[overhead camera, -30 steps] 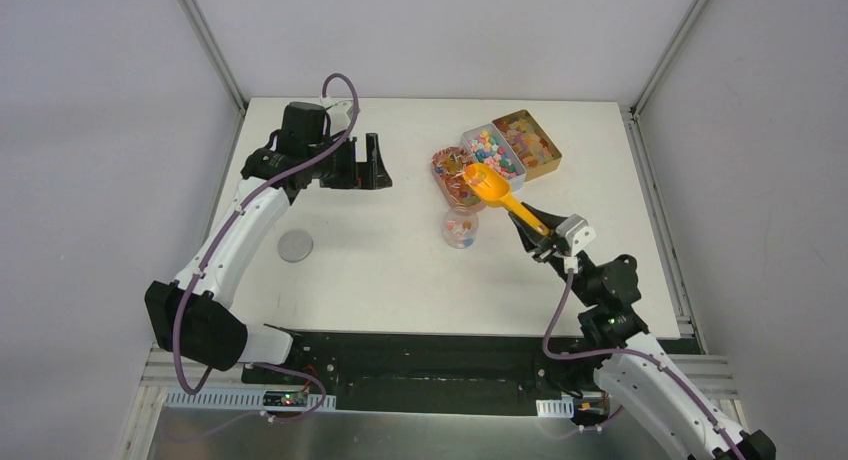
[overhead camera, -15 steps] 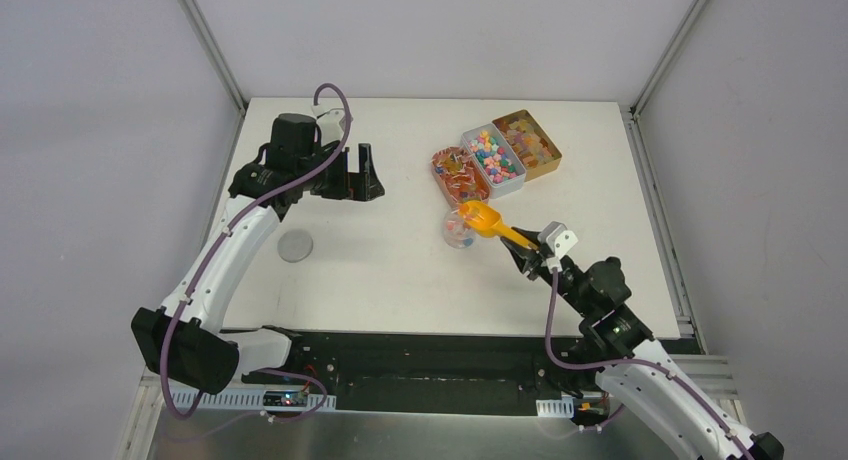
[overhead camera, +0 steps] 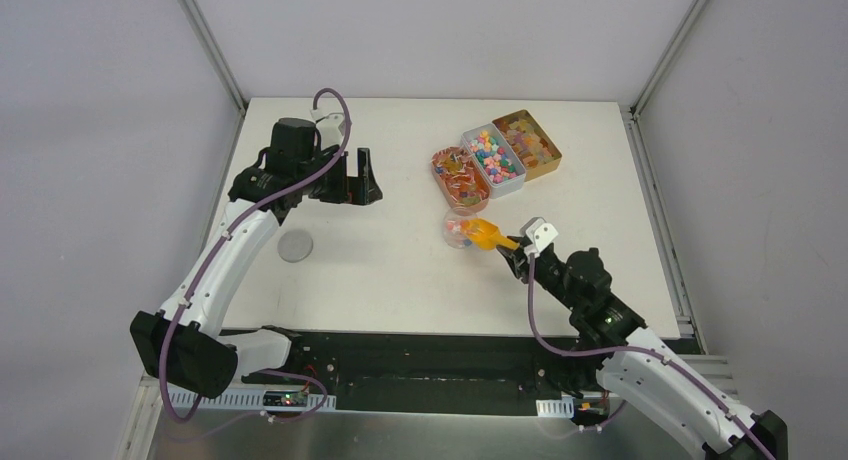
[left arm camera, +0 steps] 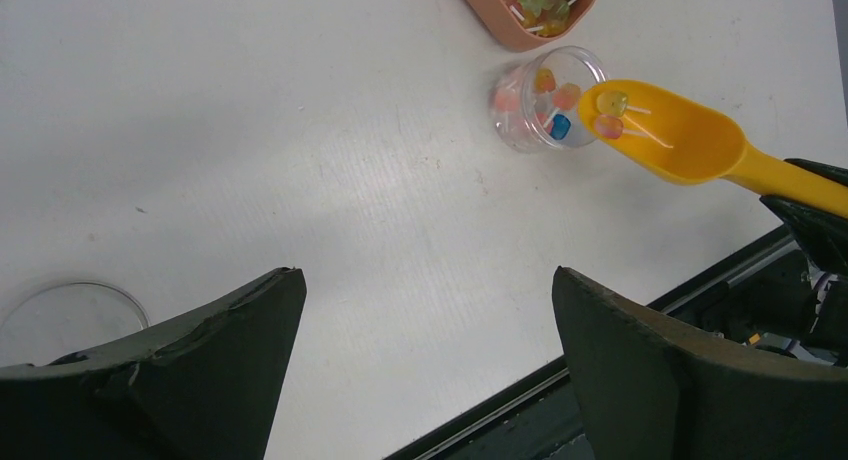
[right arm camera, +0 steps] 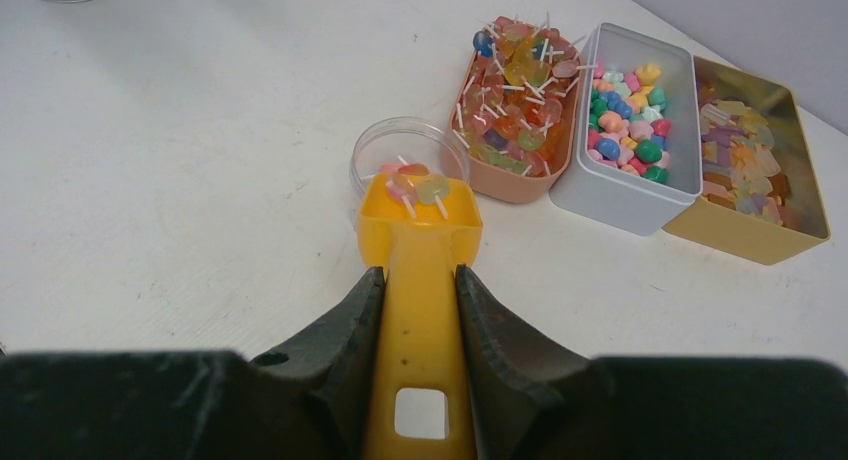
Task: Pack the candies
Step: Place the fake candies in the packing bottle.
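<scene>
- Spill risk: the candies point(right arm camera: 415, 187), a few small lollipops with white sticks, lie at the front lip of the orange scoop point(right arm camera: 420, 235). That lip sits at the near rim of the clear cup point(right arm camera: 405, 140), not over its middle, so a hasty tip could drop one onto the table point(overhead camera: 400, 270)
- The sticks could bridge across the lip or the rim, leaving sweets hung up instead of falling in
- The cup stands free and looks light, so a nudge from the scoop could slide or topple it towards the peach tray point(right arm camera: 510, 188) just behind it
- The right gripper point(right arm camera: 418, 280) is clamped on the scoop's flat handle, one finger on each side; a wrist roll might let the handle twist in that hold
- More lollipops lie in the cup and the peach tray; the grey tin point(right arm camera: 610, 208) beside it holds small round sweets
- The right arm reaches forward and left, forearm low, scoop aimed at the cup
- The left arm stretches up the left side, and the left gripper point(overhead camera: 358, 178) has its jaws wide apart and empty, well apart from the cup; a clear lid point(overhead camera: 295, 246) lies near its forearm
</scene>
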Robot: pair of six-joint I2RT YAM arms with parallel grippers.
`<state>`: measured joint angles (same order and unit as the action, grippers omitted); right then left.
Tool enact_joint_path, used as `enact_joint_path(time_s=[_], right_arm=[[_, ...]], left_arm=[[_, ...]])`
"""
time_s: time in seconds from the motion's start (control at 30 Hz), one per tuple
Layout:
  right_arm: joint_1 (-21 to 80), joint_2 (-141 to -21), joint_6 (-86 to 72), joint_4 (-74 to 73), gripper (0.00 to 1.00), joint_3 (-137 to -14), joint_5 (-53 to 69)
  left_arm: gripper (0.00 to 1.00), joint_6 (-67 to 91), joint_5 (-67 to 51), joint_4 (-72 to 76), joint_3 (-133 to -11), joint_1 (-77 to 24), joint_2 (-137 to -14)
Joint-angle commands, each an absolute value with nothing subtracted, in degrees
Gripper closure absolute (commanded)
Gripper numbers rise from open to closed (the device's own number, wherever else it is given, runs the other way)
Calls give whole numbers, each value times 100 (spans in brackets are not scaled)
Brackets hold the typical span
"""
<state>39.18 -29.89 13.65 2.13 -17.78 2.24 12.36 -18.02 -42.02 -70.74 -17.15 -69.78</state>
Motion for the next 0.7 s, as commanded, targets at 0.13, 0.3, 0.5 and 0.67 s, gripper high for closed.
enact_joint_path(time_s=[0.13, 0.3, 0.5, 0.67], right_arm=[[3973, -3449, 1292, -243, 100, -2626, -229], [3973, -3796, 1281, -808, 100, -3180, -218], [3973, -4332, 1220, -1515, 100, -3920, -179], [3973, -4781, 1061, -2140, 100, -4544, -259]], left_arm=[[1, 1068, -1617, -4054, -6988, -1671, -6763], [1, 1035, -1561, -4060, -6969, -1670, -6705], [1, 982, -1457, -4061, -6945, -1670, -6693], [1, 958, -1376, -4060, -6933, -1670, -6682]])
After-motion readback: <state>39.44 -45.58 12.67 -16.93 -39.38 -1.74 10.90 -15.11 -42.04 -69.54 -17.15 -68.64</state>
